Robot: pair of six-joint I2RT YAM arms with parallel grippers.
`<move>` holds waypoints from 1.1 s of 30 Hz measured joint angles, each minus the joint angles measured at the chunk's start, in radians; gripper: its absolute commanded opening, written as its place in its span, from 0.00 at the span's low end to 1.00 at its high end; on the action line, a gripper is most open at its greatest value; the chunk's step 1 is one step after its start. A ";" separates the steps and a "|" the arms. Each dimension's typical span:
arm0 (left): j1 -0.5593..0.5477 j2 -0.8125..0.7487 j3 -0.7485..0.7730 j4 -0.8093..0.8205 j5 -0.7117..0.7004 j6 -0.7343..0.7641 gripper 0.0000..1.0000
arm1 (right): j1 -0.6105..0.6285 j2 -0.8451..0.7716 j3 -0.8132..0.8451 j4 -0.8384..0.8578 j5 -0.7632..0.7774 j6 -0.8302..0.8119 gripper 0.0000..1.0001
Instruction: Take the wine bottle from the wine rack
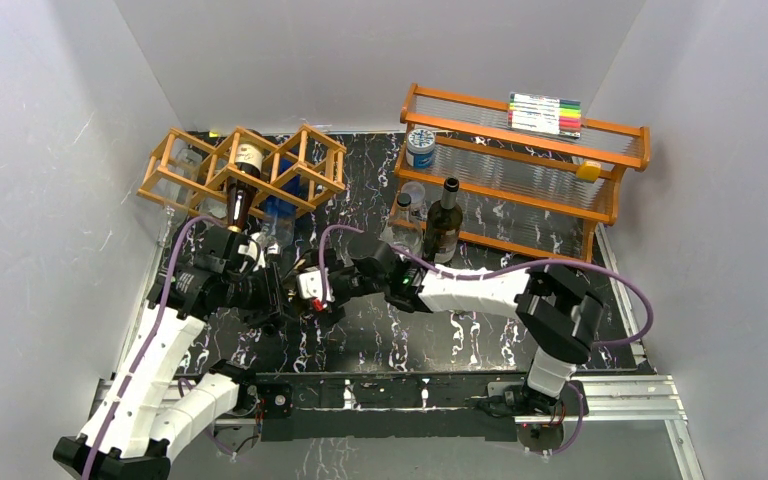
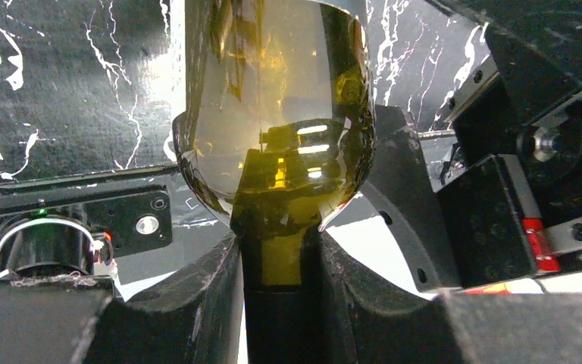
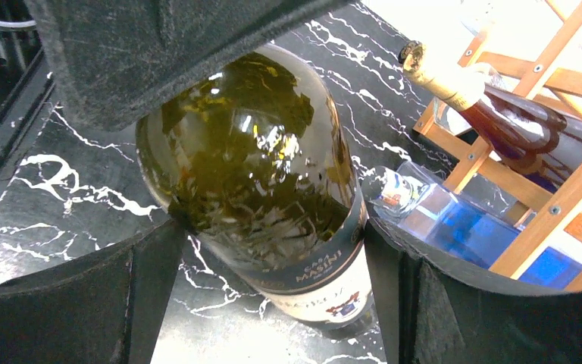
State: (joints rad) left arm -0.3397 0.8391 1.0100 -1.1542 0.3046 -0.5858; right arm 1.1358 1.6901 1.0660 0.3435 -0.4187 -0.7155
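Observation:
A green glass wine bottle (image 2: 273, 114) with a white label is off the rack, low over the black marbled tabletop. My left gripper (image 2: 280, 250) is shut on its neck, just above the shoulder. My right gripper (image 3: 269, 227) stands open, one finger on each side of the bottle's (image 3: 250, 152) body near the label. In the top view both grippers meet at centre left, left gripper (image 1: 275, 290) and right gripper (image 1: 312, 288), and the bottle is mostly hidden between them. The orange-brown wine rack (image 1: 245, 165) stands behind them at the back left.
A brown corked bottle (image 1: 243, 185) still lies tilted in the rack, with a clear blue-tinted bottle (image 3: 455, 227) below it. At the back right an orange two-tier shelf (image 1: 520, 150) holds markers (image 1: 545, 113) and a jar (image 1: 421, 148). A dark bottle (image 1: 445, 225) stands before it.

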 measured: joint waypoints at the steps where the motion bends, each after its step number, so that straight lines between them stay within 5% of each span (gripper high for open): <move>1: 0.000 0.003 0.001 -0.006 -0.001 -0.001 0.00 | 0.002 0.014 0.002 0.015 0.003 -0.013 0.98; 17: 0.005 0.023 0.003 -0.027 -0.009 -0.003 0.01 | 0.045 0.106 0.034 0.102 0.042 -0.067 0.98; 23: 0.005 0.031 0.003 -0.036 -0.012 -0.010 0.09 | 0.060 0.138 0.034 0.153 0.056 -0.065 0.98; 28: 0.005 0.036 0.003 -0.036 -0.013 -0.009 0.29 | 0.071 0.149 0.023 0.202 0.095 -0.035 0.89; 33: 0.008 0.043 0.023 -0.025 -0.011 0.009 0.57 | 0.078 0.149 -0.013 0.252 0.121 0.041 0.67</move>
State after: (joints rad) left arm -0.3317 0.8822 1.0328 -1.1793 0.2935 -0.5766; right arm 1.2137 1.8389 1.0534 0.5957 -0.2981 -0.6743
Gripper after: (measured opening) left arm 0.443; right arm 0.950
